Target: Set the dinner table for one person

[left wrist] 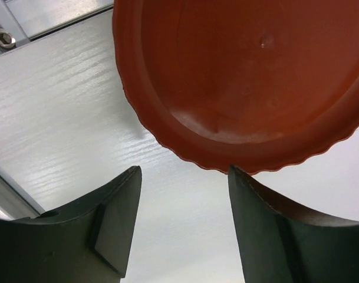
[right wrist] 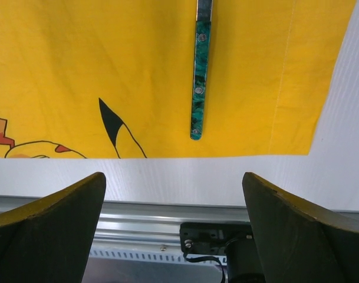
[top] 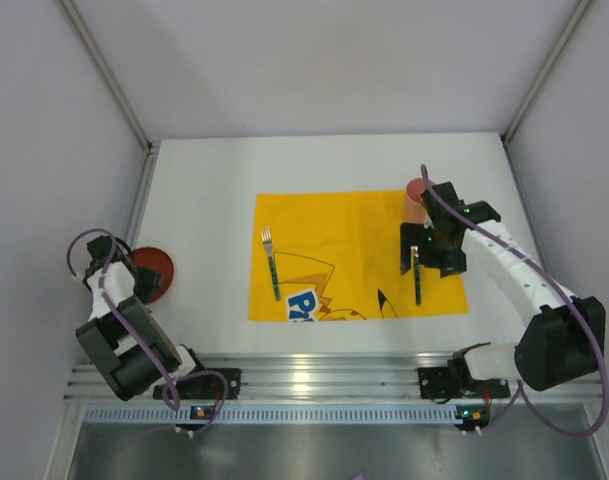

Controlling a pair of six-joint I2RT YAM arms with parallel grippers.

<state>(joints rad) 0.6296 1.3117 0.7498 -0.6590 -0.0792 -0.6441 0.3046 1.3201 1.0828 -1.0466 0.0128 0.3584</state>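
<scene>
Two grippers, jaws spread, empty; left gripper (left wrist: 185, 180) by red plate (left wrist: 244, 88), left of yellow cloth (top: 354, 250); right gripper (right wrist: 173, 183) over cloth's right edge, near knife (right wrist: 198, 76); dinner table (top: 204, 200) beneath cloth; hazard: shallow rim slipping, plate rucking cloth.

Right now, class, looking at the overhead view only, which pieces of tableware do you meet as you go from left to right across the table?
red plate → fork → green-handled utensil and pink cup (about level)
</scene>
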